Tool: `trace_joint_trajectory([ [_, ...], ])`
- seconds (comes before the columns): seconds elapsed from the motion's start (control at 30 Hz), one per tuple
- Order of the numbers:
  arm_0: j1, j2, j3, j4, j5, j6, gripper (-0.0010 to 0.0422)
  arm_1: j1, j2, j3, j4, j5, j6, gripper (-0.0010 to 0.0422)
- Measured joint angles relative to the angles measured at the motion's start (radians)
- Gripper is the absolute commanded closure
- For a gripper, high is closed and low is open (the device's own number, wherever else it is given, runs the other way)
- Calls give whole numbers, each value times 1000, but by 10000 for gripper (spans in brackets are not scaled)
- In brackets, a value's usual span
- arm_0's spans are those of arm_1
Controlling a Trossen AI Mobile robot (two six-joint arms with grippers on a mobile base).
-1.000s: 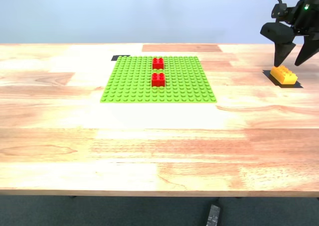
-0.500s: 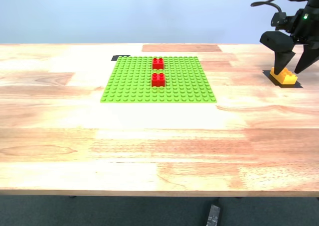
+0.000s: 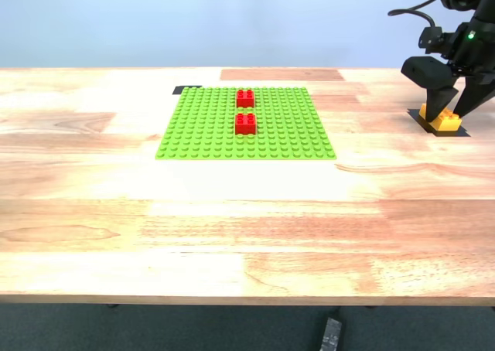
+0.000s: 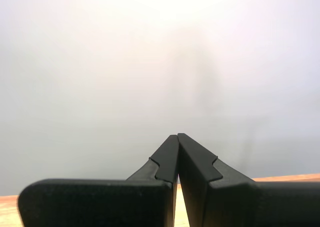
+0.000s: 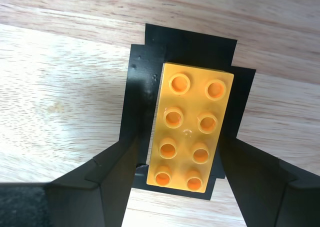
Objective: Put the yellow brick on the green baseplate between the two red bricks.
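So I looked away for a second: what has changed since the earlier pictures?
My second tool has come down over the yellow brick and now straddles it, fingers open on either side, not yet closed. The brick, the green baseplate and the two red bricks have stayed put.

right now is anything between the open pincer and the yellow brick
Nothing visible. My second pincer is open and straddles the yellow brick, one finger on each long side, with only black tape and bare table around it.
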Motion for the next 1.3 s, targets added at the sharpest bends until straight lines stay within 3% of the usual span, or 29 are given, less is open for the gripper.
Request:
trace_joint_trajectory([
  [0.27, 0, -22, 0, 0, 0, 2, 413, 0, 17, 0, 8, 1, 4, 245],
  [0.53, 0, -26, 0, 0, 0, 2, 413, 0, 0, 0, 16, -2, -4, 328],
  [0.7, 0, -26, 0, -1, 0, 2, 412, 0, -5, 0, 15, -66, -5, 369],
  [1.07, 0, -26, 0, -51, 0, 3, 412, 57, -184, 15, 12, -86, -126, 379],
  [1.3, 0, -26, 0, -91, 0, 2, 413, 162, -240, 84, -22, -86, -297, 379],
])
